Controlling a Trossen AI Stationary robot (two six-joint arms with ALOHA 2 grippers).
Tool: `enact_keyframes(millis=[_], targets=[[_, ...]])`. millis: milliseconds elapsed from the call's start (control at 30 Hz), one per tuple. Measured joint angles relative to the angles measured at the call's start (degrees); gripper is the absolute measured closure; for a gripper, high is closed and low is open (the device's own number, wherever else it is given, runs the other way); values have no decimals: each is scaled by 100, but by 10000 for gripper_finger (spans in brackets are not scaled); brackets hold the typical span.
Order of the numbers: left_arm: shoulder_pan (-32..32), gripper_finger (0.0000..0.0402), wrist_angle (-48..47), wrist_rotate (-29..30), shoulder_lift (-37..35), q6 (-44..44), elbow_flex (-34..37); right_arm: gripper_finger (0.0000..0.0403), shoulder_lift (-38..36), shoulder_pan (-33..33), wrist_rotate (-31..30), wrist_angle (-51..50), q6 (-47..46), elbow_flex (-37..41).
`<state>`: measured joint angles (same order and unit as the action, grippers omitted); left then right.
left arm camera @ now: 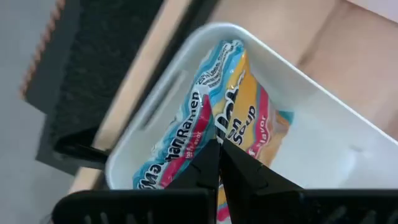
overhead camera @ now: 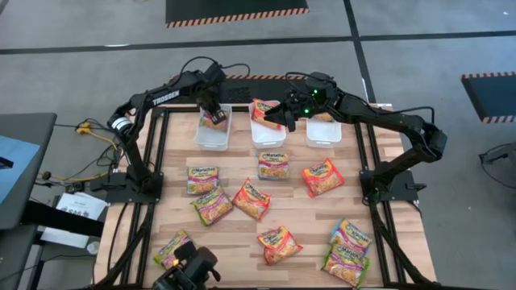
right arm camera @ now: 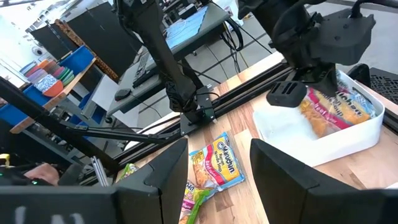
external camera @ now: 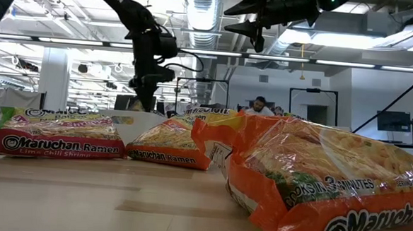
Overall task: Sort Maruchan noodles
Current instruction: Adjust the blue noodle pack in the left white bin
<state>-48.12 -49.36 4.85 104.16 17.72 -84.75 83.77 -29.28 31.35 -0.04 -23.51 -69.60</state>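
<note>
Left end effector (left arm camera: 217, 163) clamped shut on blue packet (left arm camera: 227, 121), tilted inside far-left bin (overhead camera: 212, 135). Right end effector (overhead camera: 288, 119) half open, empty, above middle bin (overhead camera: 267, 135). Loose packets (overhead camera: 273, 164) scattered nearer on bench (overhead camera: 298, 216); closest lay just near of right end effector.

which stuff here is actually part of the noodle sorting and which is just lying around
Part of the job:
- flat glossy yellow plastic Maruchan noodle packets scattered on the wooden table
- blue-accented packet pinched in the shut left hand
- three white rectangular plastic bins, as the likely sorting spots
- open right hand above the middle bin

Just lying about:
- white papers beside the table
- yellow cables
</note>
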Motion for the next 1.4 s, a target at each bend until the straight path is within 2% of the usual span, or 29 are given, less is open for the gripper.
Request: enact_keyframes(millis=[100, 233, 433, 600, 900, 1100, 1233, 1400], targets=[[-9, 401, 52, 71, 0, 4, 0, 204, 1, 0, 0, -2, 0, 0], [-9, 401, 497, 522, 2, 155, 0, 204, 0, 0, 0, 0, 0, 0], [-26, 401, 679, 543, 2, 121, -2, 204, 0, 0, 0, -2, 0, 0], [-26, 401, 669, 292, 2, 6, -4, 204, 0, 0, 0, -50, 0, 0], [-26, 401, 789, 266, 2, -195, -11, 204, 0, 0, 0, -80, 0, 0], [-31, 400, 706, -259, 2, -35, -11, 204, 0, 0, 1, -82, 0, 0], [-31, 383, 687, -272, 2, -2, -11, 204, 1, 0, 2, -82, 0, 0], [-31, 339, 681, -263, 2, 0, -11, 204, 0, 0, 2, -83, 0, 0]])
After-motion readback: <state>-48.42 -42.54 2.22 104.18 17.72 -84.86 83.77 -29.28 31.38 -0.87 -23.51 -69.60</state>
